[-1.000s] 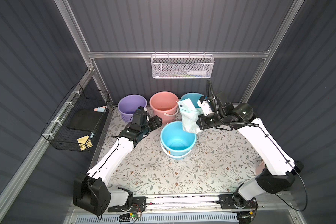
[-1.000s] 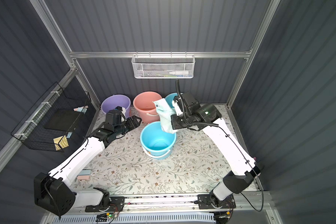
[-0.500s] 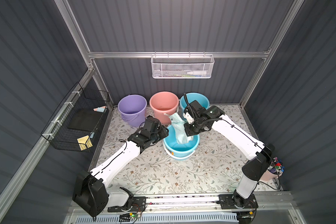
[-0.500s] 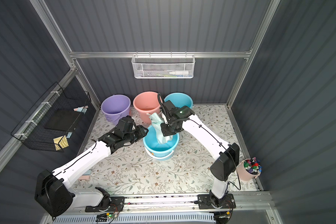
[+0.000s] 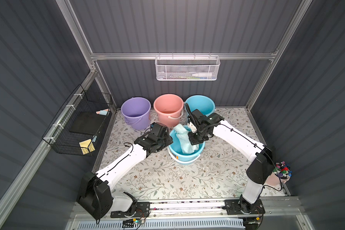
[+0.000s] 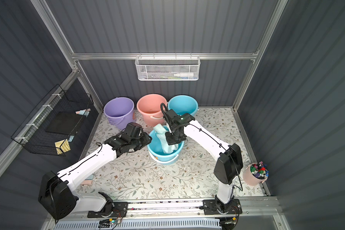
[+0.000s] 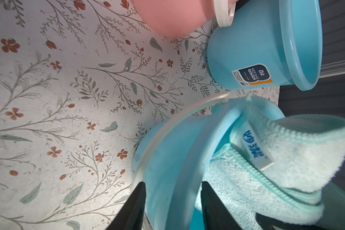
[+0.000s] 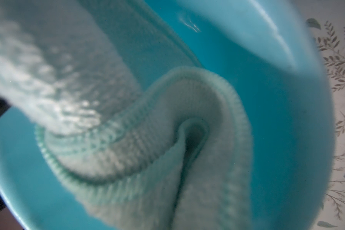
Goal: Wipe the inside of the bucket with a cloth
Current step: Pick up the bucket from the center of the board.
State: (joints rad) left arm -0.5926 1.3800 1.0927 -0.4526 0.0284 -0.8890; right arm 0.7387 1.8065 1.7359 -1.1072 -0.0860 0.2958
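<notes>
Two holds listed: left gripper [image 7: 172, 192], jaws narrow, astride the rim of the front blue bucket [image 5: 185, 157], one inside, one outside, firm pinch not discernible; cloth [image 5: 184, 139], draped from rim into the bucket, pinched in the closed right gripper [image 5: 195, 140]; risk: loose rim hold, so wiping drag tips or slides the bucket

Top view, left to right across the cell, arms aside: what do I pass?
Black wire basket → purple bucket → pink bucket → back blue bucket → pink cup of coloured bits. Left out for overlapping these: front bucket, cloth, white mesh basket.
</notes>
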